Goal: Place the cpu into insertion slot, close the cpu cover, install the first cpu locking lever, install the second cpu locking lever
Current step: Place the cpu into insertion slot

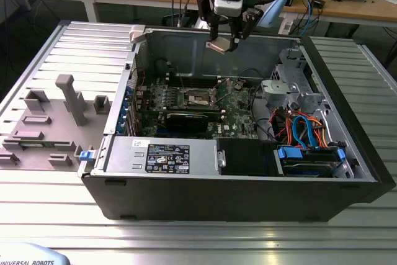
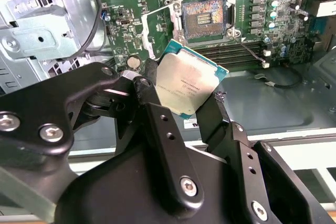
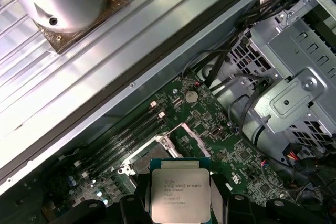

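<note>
My gripper hangs above the open computer case, shut on the cpu. In both wrist views the cpu is a square chip with a silvery top, pinched at two opposite edges by the black fingers. The insertion slot sits lower down on the green board, apart from the chip, with its contacts bare and nothing in it. In the exterior view the insertion slot lies below the gripper and toward that view's left. I can make out the cpu cover's outline.
Memory slots run beside the socket. A long black graphics card lies in front of it. A metal drive cage with blue and orange cables stands on the exterior view's right. The power supply fills the case front. Grey fixtures stand on the table.
</note>
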Robot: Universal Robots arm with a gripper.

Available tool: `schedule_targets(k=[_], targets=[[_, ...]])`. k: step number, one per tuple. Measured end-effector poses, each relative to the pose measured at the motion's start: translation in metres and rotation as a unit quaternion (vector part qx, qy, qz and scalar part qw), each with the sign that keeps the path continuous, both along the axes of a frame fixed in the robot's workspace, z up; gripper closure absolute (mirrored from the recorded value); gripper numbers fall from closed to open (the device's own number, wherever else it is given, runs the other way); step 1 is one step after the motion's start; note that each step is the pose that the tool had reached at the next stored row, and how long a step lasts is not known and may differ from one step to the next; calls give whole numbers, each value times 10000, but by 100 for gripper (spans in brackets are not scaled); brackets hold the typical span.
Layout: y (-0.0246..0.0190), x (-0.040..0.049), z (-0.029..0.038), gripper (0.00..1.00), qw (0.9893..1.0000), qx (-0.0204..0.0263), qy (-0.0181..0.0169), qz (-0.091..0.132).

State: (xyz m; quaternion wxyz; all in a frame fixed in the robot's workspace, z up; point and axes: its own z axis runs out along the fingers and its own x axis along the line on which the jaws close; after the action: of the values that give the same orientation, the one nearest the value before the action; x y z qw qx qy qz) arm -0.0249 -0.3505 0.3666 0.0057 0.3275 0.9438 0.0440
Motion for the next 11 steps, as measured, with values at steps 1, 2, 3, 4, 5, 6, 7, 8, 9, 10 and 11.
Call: schedule_targets(k=[1,2,3,4,5,6,7,8,9,10,11], targets=[[0,0,-1,46,10000,0,0,0],[0,0,-3,46,10000,0,0,0],[0,1,-4,46,10000,0,0,-10],[0,1,-5,46,10000,0,0,-22],[0,1,-6,46,10000,0,0,-30],[0,1,-8,46,10000,0,0,-62],[0,0,-9,46,10000,0,0,-79],[-1,1,-9,46,10000,0,0,-98],[-1,1,-11,46,9999,0,0,-131],[-1,0,-12,46,9998,0,0,-189],[-1,1,-13,46,9997,0,0,-258]])
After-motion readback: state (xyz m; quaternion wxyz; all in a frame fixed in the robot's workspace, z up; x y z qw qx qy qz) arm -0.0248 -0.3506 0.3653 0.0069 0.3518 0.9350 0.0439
